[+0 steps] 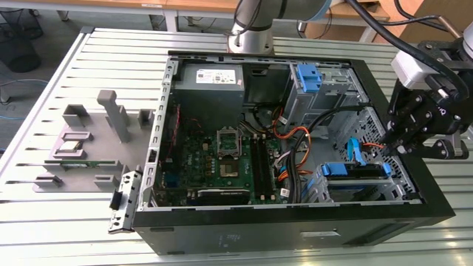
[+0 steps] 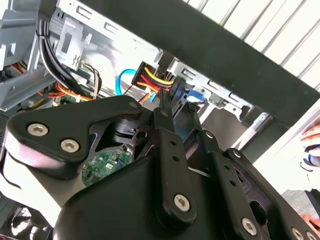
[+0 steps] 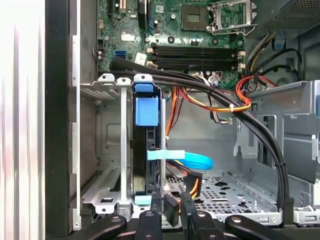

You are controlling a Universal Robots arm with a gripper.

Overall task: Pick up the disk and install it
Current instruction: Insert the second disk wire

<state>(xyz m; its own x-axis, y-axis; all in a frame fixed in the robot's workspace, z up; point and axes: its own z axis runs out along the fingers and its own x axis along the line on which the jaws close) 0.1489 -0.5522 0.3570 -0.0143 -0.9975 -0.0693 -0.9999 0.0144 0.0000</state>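
The disk sits in the drive cage at the case's front corner, on the exterior view's right, with its blue bracket around it. In the first wrist view the disk stands edge-on between the cage's metal rails, a blue tab at its end and a light-blue cable across it. My gripper hangs just over the case wall beside that cage. Its tip is close to the disk's near end. There a black plug with red, yellow and black wires lies right at the gripper.
The open black computer case lies on a slatted table. A thick black cable bundle and orange wires cross the bay beside the cage. Grey fixtures with a green circuit strip stand at the exterior view's left. A person's hand is outside the case.
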